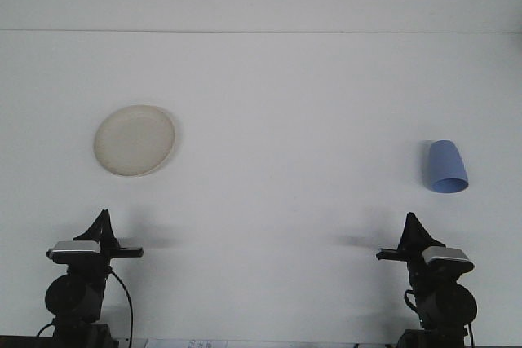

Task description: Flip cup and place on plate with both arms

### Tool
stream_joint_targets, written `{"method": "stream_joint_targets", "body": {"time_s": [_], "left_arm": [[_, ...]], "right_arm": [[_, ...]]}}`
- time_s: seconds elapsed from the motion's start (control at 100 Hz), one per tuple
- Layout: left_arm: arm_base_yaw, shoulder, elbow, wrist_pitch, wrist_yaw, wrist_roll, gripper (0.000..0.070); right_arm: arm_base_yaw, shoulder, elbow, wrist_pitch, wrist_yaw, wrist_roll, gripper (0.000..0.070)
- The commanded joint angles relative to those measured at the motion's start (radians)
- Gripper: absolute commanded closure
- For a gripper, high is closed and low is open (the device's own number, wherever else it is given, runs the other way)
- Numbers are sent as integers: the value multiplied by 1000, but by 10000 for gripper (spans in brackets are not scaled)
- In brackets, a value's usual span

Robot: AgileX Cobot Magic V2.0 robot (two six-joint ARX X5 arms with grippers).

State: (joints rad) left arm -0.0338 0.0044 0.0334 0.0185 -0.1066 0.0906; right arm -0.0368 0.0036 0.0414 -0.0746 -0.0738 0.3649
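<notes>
Both claws had their fingers closed together: the right gripper (410, 226) and the left gripper (101, 222) appeared as dark pointed shapes at the bottom of the frame, both empty.

The blue cup (446, 166) sat at the right of the frame, about mid-height, resting on the white table (277, 120). It looked to be lying on its side with its open mouth toward the grippers, tapering away from them, though the angle left that slightly uncertain. It seemed a light, thin-walled plastic cup, stiff enough to hold shape but smooth and likely to slip or tip under a careless squeeze. A grasp across the side wall, around the middle of its height, appeared the soundest hold, leaving room for the flip.

The cream plate (134, 140) lay flat at the upper left of the frame, well apart from the cup, nothing on it.

Both arms were low and near the camera, at the lower left and lower right corners. The right gripper stood below the cup and apart from it; the left stood below the plate, also apart.
</notes>
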Motion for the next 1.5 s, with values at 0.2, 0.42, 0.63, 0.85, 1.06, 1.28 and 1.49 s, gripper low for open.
{"method": "stream_joint_targets", "body": {"time_s": [0.2, 0.42, 0.63, 0.85, 1.06, 1.28, 1.49], "left_arm": [[1, -2, -19, 13, -1, -5, 685], [1, -2, -19, 13, -1, -5, 685], [1, -2, -19, 13, -1, -5, 685], [1, -2, -19, 13, -1, -5, 685], [1, -2, -19, 13, -1, -5, 685], [1, -2, -19, 13, -1, -5, 685], [1, -2, -19, 13, -1, -5, 685]], "right_arm": [[-2, 169, 346, -118, 132, -63, 416], [-2, 408, 574, -258, 270, -262, 220], [-51, 627, 641, -285, 397, -375, 220], [-208, 882, 641, -297, 325, -377, 221], [-322, 1086, 641, -238, 248, -448, 224], [-375, 1230, 641, -101, 186, -503, 224], [-391, 1346, 640, 92, 130, -555, 302]]}}
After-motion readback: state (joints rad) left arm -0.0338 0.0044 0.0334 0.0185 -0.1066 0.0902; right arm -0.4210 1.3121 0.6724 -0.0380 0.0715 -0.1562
